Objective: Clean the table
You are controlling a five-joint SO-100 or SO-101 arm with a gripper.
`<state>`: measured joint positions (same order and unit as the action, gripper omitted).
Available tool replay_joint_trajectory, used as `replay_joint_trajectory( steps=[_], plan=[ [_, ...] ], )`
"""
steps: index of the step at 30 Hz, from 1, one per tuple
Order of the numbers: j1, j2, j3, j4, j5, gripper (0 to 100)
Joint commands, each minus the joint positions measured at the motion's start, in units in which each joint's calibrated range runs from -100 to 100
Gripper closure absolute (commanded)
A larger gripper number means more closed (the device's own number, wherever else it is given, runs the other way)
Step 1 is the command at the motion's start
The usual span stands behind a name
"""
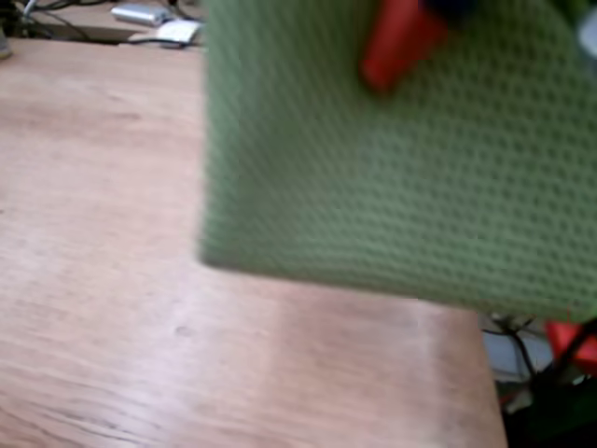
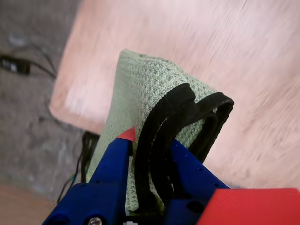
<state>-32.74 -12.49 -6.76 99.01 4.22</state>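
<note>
In the wrist view the cloth (image 2: 140,89) sits pinched between the gripper's (image 2: 152,140) two fingers, above the table (image 2: 262,70) — the table's rounded corner lies left, floor beyond it.

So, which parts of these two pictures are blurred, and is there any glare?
Fixed view: the green cloth close to the lens is soft and fills much of the frame; a pale sheen lies on the table. Wrist view: the table is streaked with blur, while the gripper shut on the cloth stays fairly sharp.

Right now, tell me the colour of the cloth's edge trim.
Black, bordering the green waffle-weave cloth; clearest in the wrist view.
</note>
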Motion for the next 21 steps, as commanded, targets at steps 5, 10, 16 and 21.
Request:
replay_joint_trajectory(
  steps=[5,10,16,21],
  plan=[
    [-1.3,-0.5,14.9,-1.8,0.0,99],
    [-1.4,7.0,17.1,-15.3,0.1,99],
    [-11.3,14.6,17.3,-23.1,-0.6,99],
    [-10.7,18.8,17.2,-26.4,-0.6,98]
  ],
)
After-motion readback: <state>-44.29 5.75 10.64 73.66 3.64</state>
